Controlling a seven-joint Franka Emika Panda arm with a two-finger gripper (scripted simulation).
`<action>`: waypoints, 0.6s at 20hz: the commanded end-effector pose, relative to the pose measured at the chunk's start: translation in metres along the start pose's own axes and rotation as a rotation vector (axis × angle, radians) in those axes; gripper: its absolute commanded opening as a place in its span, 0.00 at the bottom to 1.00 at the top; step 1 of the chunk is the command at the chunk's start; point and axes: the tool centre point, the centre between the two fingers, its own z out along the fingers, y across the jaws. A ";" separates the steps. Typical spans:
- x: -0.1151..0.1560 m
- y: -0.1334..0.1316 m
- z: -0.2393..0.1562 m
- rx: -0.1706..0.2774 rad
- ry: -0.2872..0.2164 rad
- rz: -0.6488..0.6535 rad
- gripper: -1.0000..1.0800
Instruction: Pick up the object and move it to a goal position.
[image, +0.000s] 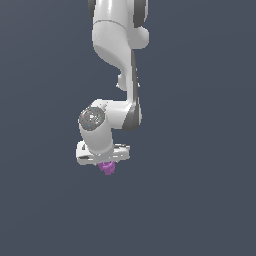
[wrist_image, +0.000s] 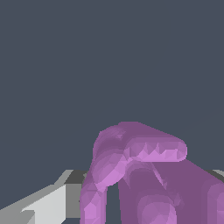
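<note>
The white arm (image: 117, 65) hangs down against a plain dark grey backdrop. The tool (image: 106, 165) points downward, closed on the purple object (image: 106, 168), which pokes out just beneath the white hand. In the wrist view the object (wrist_image: 140, 175) looms lumpy and ridged, beside a grey finger (wrist_image: 48, 205).

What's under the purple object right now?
Nothing visible: below the purple object the exterior view shows only plain dark background. Its top is hidden behind the white hand, so the fingers' grip cannot be seen.
</note>
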 end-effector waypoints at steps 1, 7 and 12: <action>0.000 -0.002 -0.003 -0.001 0.003 0.005 0.00; 0.002 -0.014 -0.019 -0.006 0.022 0.043 0.00; 0.004 -0.031 -0.041 -0.014 0.050 0.097 0.00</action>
